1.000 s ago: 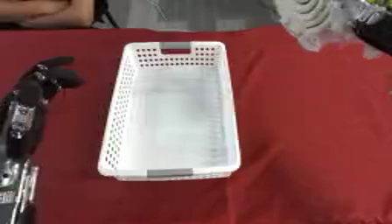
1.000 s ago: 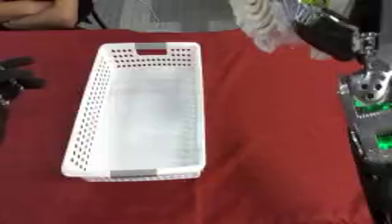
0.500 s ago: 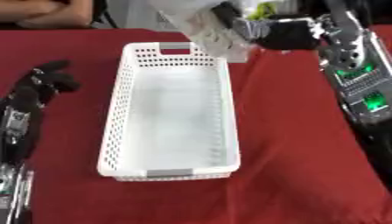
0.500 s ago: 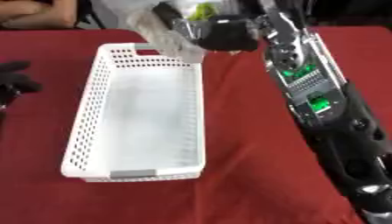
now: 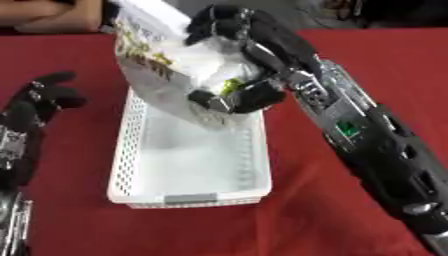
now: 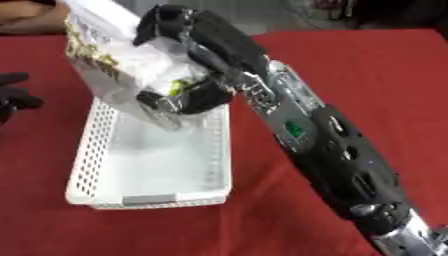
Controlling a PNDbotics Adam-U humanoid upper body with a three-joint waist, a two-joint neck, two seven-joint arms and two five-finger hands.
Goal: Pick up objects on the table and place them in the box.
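right now the right hand [image 5: 249, 60] has its fingers and thumb curled round a clear plastic bag [image 5: 171, 65] with yellow print and something green inside, holding it up in the air. directly beneath the hand and bag sits the white perforated box [image 5: 188, 165] on the red desk [image 5: 350, 50]. well off to the side of it, the left hand [image 5: 39, 100] hovers with relaxed fingers, holding nothing.

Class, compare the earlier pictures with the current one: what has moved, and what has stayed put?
The right hand, shut on the clear bag, has carried it from the table's far right to above the white basket's far end. The basket and the left hand have stayed put.
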